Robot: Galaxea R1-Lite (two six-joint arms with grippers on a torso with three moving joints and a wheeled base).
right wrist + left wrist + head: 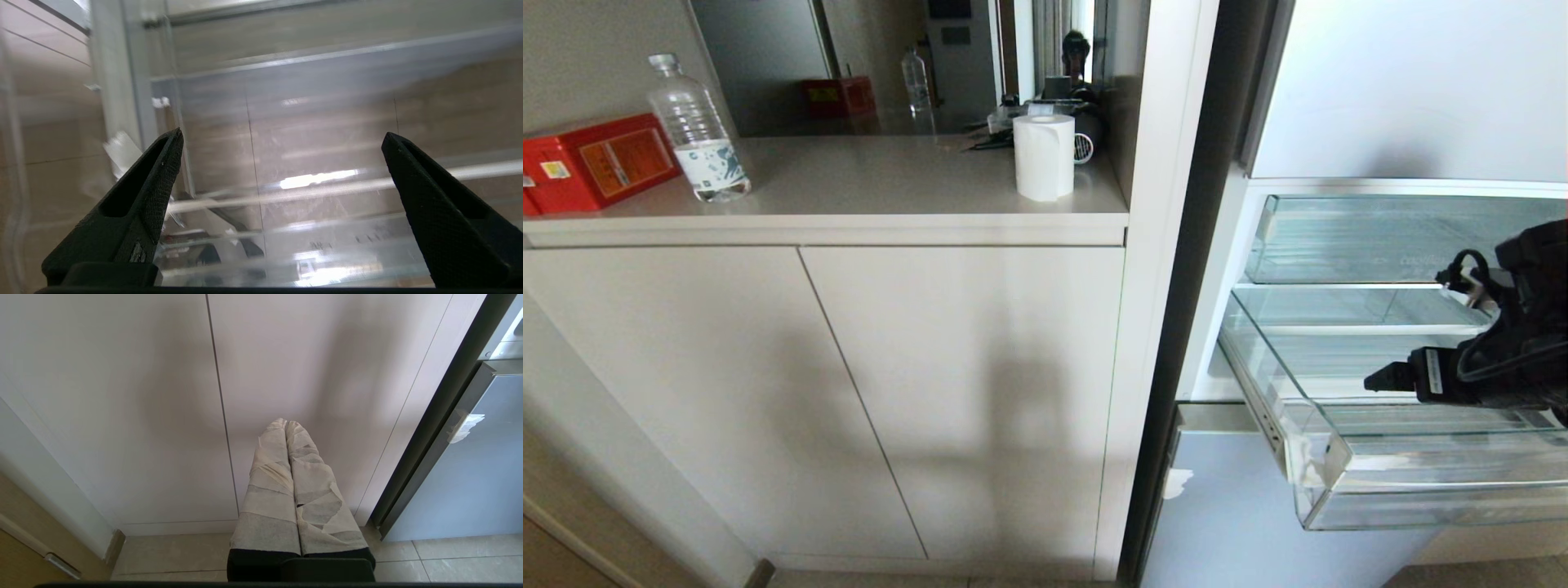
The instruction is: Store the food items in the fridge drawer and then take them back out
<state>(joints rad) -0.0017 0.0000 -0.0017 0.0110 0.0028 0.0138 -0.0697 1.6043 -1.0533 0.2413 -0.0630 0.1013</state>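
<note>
Gaping clear, seemingly empty fridge drawer (1347, 457)

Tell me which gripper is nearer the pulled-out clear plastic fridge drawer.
Right. The right gripper hangs open over the clear plastic fridge drawer, empty. The left gripper, shut, points at the beige cabinet doors, off to the drawer's left.

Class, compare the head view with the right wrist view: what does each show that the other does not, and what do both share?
Only the head view shows the counter with a water bottle, red box and paper roll, plus the cabinet doors.

Only the right wrist view shows the right hand from behind, its fingers spread wide with nothing between them.

Both show the clear fridge drawer, pulled out. No food appears in either.
</note>
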